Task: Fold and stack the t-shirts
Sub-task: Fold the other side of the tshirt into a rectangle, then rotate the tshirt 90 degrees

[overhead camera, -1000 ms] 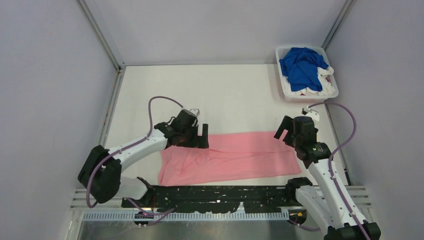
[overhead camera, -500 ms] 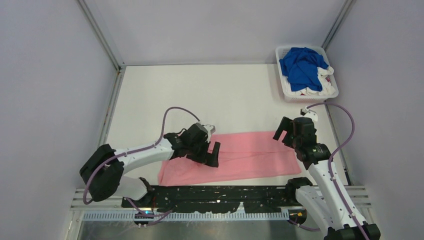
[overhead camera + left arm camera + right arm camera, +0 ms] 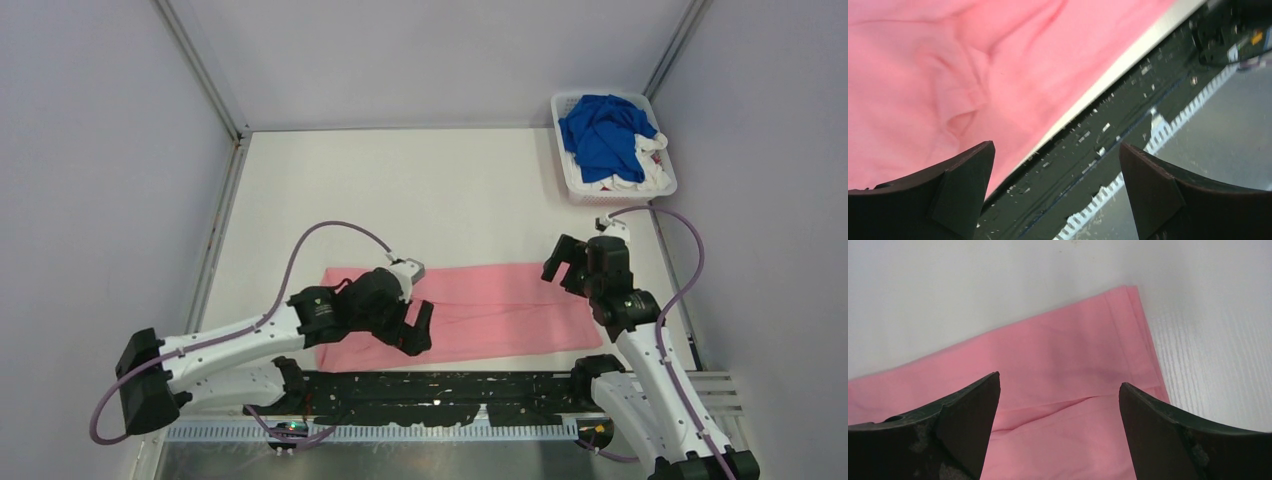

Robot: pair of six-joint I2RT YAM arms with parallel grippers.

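Observation:
The light pink t-shirt (image 3: 480,305) lies folded into a long strip near the table's front edge; it also shows in the left wrist view (image 3: 948,65) and the right wrist view (image 3: 1058,370). My left gripper (image 3: 418,328) is open and empty above the strip's near edge, left of its middle. My right gripper (image 3: 562,264) is open and empty just above the strip's right end. The royal blue t-shirt (image 3: 603,132) lies on top of white ones (image 3: 640,175) in the basket at the back right.
The white slatted plastic basket (image 3: 568,170) stands in the back right corner. A black rail (image 3: 440,385) and a toothed strip run along the table's front edge, also seen in the left wrist view (image 3: 1108,150). Grey walls close in the table on three sides.
My left gripper has moved from the strip's far left edge towards the front, across the pink shirt to its near edge. The strip's upper left corner now lies flat. The right gripper has barely moved.

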